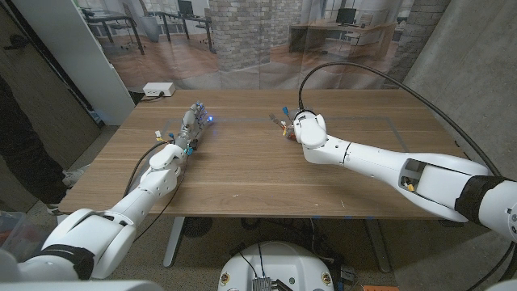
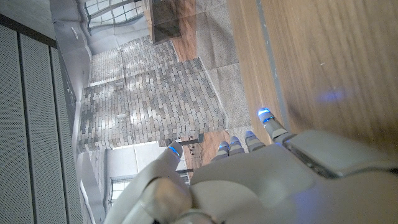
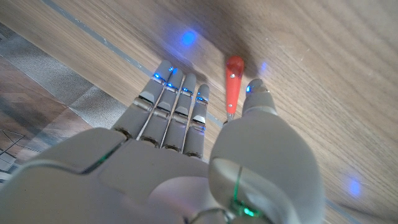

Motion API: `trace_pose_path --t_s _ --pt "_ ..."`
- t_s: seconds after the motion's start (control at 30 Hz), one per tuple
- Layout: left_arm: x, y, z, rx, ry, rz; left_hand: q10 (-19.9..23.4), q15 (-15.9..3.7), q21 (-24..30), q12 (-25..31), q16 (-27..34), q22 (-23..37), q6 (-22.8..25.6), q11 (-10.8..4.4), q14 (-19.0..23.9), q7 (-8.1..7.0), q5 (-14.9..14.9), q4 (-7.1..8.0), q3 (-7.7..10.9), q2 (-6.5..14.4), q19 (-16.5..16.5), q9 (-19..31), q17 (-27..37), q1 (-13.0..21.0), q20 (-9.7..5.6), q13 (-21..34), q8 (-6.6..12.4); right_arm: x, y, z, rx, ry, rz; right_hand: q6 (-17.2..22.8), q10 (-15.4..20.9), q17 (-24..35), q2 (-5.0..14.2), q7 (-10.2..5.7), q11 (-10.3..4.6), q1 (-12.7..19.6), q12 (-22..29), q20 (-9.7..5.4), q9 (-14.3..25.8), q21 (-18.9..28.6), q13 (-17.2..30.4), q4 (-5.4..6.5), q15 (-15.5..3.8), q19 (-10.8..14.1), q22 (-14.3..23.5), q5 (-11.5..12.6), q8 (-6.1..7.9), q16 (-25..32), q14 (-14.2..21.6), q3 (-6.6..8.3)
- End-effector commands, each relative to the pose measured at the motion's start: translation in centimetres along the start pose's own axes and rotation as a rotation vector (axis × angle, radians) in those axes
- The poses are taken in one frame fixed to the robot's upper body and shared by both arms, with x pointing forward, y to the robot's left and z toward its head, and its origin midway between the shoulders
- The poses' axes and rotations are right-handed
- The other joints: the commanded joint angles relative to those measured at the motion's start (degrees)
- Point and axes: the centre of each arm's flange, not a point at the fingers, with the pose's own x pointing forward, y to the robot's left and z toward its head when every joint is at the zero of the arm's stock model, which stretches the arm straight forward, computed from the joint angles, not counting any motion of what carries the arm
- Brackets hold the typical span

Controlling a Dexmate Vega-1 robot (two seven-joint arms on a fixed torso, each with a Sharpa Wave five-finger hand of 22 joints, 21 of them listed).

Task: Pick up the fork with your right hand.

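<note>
The fork's red handle (image 3: pixel 233 86) pokes out between the thumb and the straight fingers (image 3: pixel 177 99) of my right hand (image 3: pixel 205 155), close over the wooden table (image 3: pixel 311 74). The rest of the fork is hidden under the hand, and no closed grip shows. In the head view my right hand (image 1: pixel 305 129) hovers low at the table's far middle, with a bit of the fork (image 1: pixel 282 124) showing at its left side. My left hand (image 1: pixel 191 123) holds nothing and reaches away from me at the far left of the table (image 1: pixel 242 174), fingers stretched out.
A white box (image 1: pixel 159 89) lies on the table's far left corner. A black cable (image 1: pixel 355 69) arcs above my right arm. A grey panel (image 1: pixel 73 48) stands to the left, and a dark-clothed person (image 1: pixel 20 153) is at the left edge.
</note>
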Motion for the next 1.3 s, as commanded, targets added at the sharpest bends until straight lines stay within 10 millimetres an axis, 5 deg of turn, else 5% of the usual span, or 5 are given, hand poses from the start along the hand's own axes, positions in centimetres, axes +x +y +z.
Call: trace_pose_path --t_s 0.03,0.77,0.93,1.1,1.3 --pt "0.3 0.0 0.2 0.002 -0.007 -0.001 -8.41 0.07 -0.02 0.14 0.13 0.08 -8.77 0.31 -7.01 0.51 0.36 0.22 -0.19 4.5 -8.74 0.11 0.18 -0.4 0.45 0.27 0.14 0.5 0.6 0.1 0.001 0.008 0.005 0.41 0.47 0.42 0.01 -0.05 -0.28 1.25 0.38 -0.45 0.19 0.41 0.32 -0.15 -4.85 0.07 0.3 0.32 0.0 0.52 0.47 -0.43" --pt "0.7 0.0 0.4 0.006 -0.003 -0.005 -8.44 0.01 -0.24 0.14 0.12 0.1 -8.82 0.32 -7.07 0.46 0.41 0.26 -0.36 4.42 -8.69 0.11 0.19 -0.49 0.47 0.27 0.13 1.0 1.3 0.3 -0.006 -0.011 0.006 3.05 3.04 1.9 0.98 -0.89 -1.15 3.3 1.81 -0.95 0.34 1.58 1.27 -0.23 -6.21 0.33 0.71 0.6 0.26 1.78 2.54 -1.08" --pt "0.8 0.0 0.4 0.004 -0.004 -0.005 -8.43 0.07 -0.28 0.14 0.12 0.11 -8.84 0.3 -7.08 0.44 0.42 0.27 -0.4 4.41 -8.63 0.11 0.19 -0.5 0.43 0.27 0.12 1.1 1.5 0.4 -0.012 -0.024 -0.024 7.08 8.72 5.49 2.22 -2.52 -3.74 6.89 5.91 -1.73 1.09 2.99 3.26 -0.85 -7.74 0.04 1.61 0.79 1.39 4.91 5.73 -1.6" --pt "0.9 0.0 0.4 0.004 -0.004 -0.005 -8.51 0.01 -0.33 0.12 0.13 0.11 -8.86 0.29 -7.06 0.44 0.42 0.27 -0.45 4.38 -8.62 0.11 0.19 -0.52 0.45 0.27 0.12 1.2 1.9 0.5 -0.018 -0.035 -0.065 12.7 12.44 12.87 3.74 -3.51 -6.09 12.94 11.72 -2.53 3.7 5.59 7.84 -1.53 -8.63 -0.05 3.34 0.83 4.88 10.54 9.48 -2.38" --pt "0.9 0.1 0.4 -0.003 -0.004 -0.002 -8.5 -0.04 -0.4 0.12 0.12 0.11 -8.88 0.26 -7.08 0.38 0.43 0.26 -0.51 4.32 -8.62 0.11 0.19 -0.54 0.4 0.27 0.12 1.4 2.5 0.5 -0.031 -0.04 -0.075 14.56 13.43 20.74 4.16 -3.92 -6.55 17.9 17.02 -2.4 6.58 8.7 13.34 -1.62 -8.64 0.22 5.57 0.5 7.59 16.36 12.34 -3.46"
